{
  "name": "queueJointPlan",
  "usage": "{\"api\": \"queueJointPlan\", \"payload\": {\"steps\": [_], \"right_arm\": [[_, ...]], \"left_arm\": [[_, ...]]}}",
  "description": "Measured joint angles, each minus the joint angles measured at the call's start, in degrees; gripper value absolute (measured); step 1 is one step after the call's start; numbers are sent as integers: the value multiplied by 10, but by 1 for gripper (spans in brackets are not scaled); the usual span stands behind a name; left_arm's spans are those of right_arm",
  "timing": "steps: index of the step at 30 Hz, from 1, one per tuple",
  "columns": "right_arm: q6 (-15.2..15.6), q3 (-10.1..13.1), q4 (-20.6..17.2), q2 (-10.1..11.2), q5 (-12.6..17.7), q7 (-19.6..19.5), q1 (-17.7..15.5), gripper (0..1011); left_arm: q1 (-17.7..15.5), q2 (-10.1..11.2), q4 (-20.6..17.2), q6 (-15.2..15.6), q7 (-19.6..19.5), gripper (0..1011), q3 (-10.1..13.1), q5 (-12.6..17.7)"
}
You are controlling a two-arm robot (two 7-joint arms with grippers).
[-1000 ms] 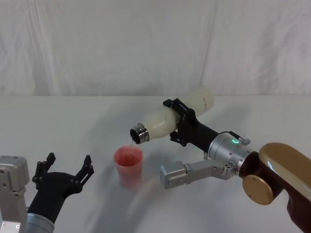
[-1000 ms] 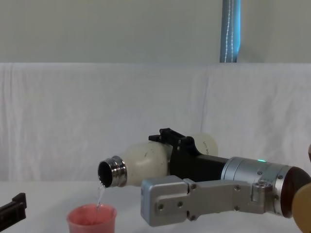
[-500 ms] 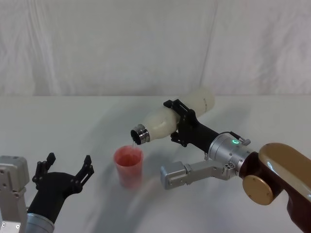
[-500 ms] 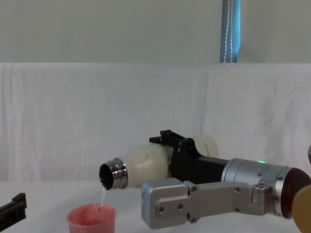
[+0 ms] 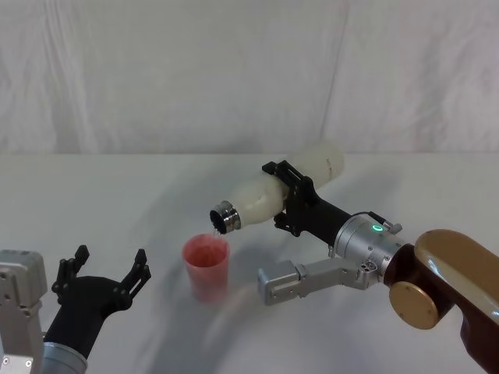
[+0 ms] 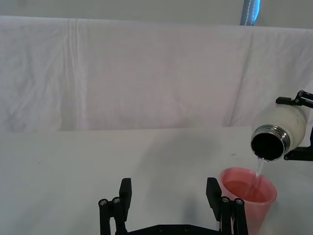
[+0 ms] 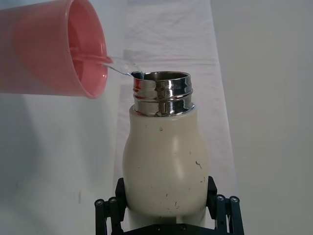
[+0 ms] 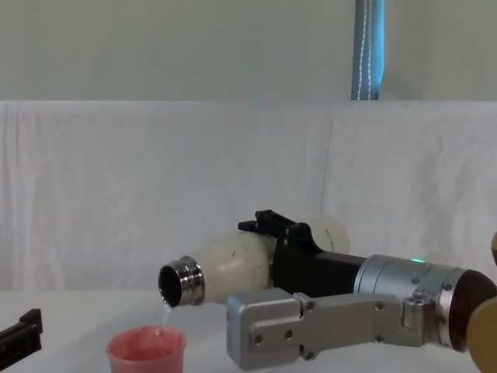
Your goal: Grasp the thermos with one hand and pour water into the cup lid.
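Currently you are mid-pour. Right gripper (image 5: 290, 199): jaws pinching the thermos (image 5: 273, 192) around its mid-body, one finger on each side, as the right wrist view confirms. The bottle lies close to level, steel neck (image 5: 224, 216) dipped slightly and reaching out ahead of the jaws. The pink cup lid (image 5: 207, 265) stands upright on the white surface (image 5: 117, 195), below and just beyond the neck, well forward of the jaws.

A thin stream of water (image 8: 165, 314) drops from the lower lip of the neck into the cup lid, landing inside the rim; the left wrist view shows water pooled within.

Advice for this step: hold the tilt where it is or ease it on very slowly. A steeper angle would likely throw the stream past the far rim. Keep the lip centred over the cup mouth. Judge the fill from the left wrist view and level the bottle before the water nears the brim.

Left gripper (image 5: 105, 282): jaws spread, empty, parked low beside the cup lid, apart from it.
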Motion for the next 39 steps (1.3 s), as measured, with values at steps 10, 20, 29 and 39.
{"api": "queueJointPlan", "payload": {"steps": [10,20,29,39], "right_arm": [[-1,-1,4,-1,0,1,1,960],[-1,2,6,-3,10,8,0,960],[1,10,-6,0,27,24,-10,960],[-1,36,-55,10,87,78,-37,960]], "left_arm": [[0,0,0,0,0,1001,0,0],[0,0,0,0,0,1001,0,0],[0,0,0,0,0,1001,0,0],[0,0,0,0,0,1001,0,0]]}}
